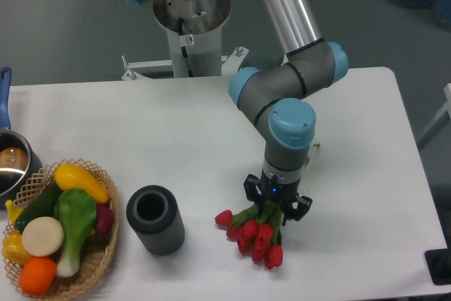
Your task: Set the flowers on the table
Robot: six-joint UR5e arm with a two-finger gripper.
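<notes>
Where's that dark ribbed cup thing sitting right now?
The dark ribbed cylinder stands upright near the table's front edge, between the wicker basket and the flowers.

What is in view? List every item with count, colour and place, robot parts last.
bunch of red tulips with green stems: one, red and green, front centre-right of the table, under the gripper
white rectangular table: one, white, fills the scene
dark grey ribbed cylinder: one, upright, left of the tulips
wicker basket of vegetables: one, tan, front left
metal pot with blue handle: one, left edge
two-finger gripper: one, black, over the stems; finger state hidden
</notes>
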